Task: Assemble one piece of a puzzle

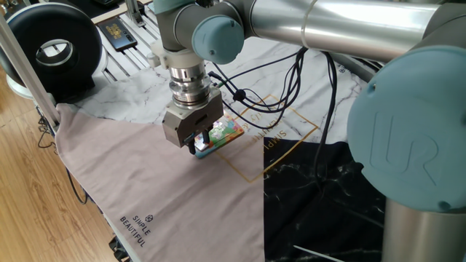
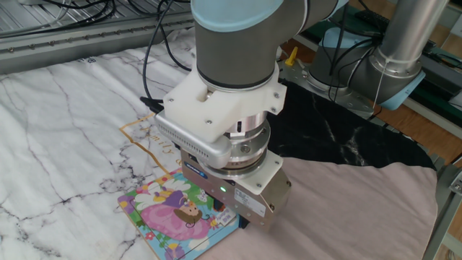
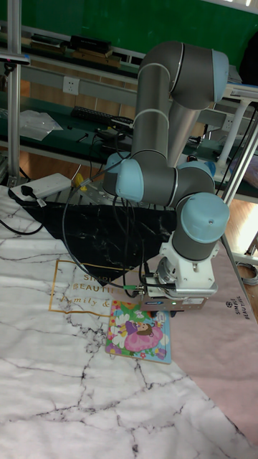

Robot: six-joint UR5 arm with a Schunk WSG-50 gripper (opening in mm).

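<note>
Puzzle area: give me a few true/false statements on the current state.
1. The gripper is down at one edge of the puzzle. True.
2. The puzzle lies on the wooden floor. False: it lies on the marble-pattern cloth.
3. The puzzle's picture faces up. True.
4. The gripper holds the puzzle lifted clear of the table. False: the puzzle lies flat.
5. A pinkish-grey cloth adjoins the marble one. True.

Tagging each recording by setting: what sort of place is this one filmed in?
Most likely a robotics lab or workshop. The UR5 arm works over a cloth-covered table fenced by aluminium framing, with a wall power socket and shelves of equipment behind. Its gripper is down at a small puzzle.
</note>
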